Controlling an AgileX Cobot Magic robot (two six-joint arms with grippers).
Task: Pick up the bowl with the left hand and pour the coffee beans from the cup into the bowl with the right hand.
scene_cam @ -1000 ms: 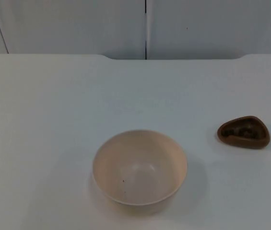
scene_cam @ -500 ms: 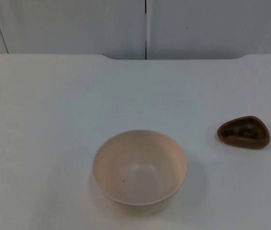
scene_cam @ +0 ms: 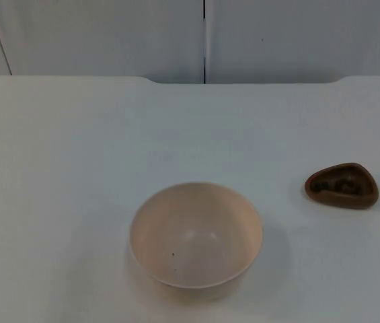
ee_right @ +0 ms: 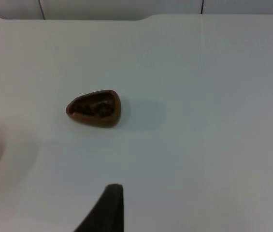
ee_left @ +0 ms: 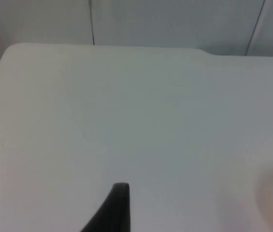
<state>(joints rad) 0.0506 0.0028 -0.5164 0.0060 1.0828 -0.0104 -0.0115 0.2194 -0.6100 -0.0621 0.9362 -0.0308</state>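
1. Across the whole scene spreads the white tabletop (scene_cam: 62, 168), ending at the grey partition wall (scene_cam: 109, 33) on the far side. It carries both of the task's things with open room around each, which should let an arm come in from either side without knocking the other item.

2. Near the middle, on the near side, stands the cream bowl (scene_cam: 196, 234), upright, mouth up and with nothing in it. It sits left of the cup, on the side the left arm serves, so the left jaws can reach its rim.

3. Well apart from the bowl, to the right and a little farther back, rests the small brown cup (scene_cam: 342, 185), teardrop-shaped, with dark coffee beans (ee_right: 95, 107) inside. Its place suits the right arm, which must lift and tip it.

4. Left gripper (ee_left: 117, 208) hangs over bare tabletop left of the bowl; whether its jaws are spread or pressed together I cannot tell.

5. Right gripper (ee_right: 108, 208) waits on the near side of the cup, not touching it; its jaws' state is likewise unclear. No step looks begun.
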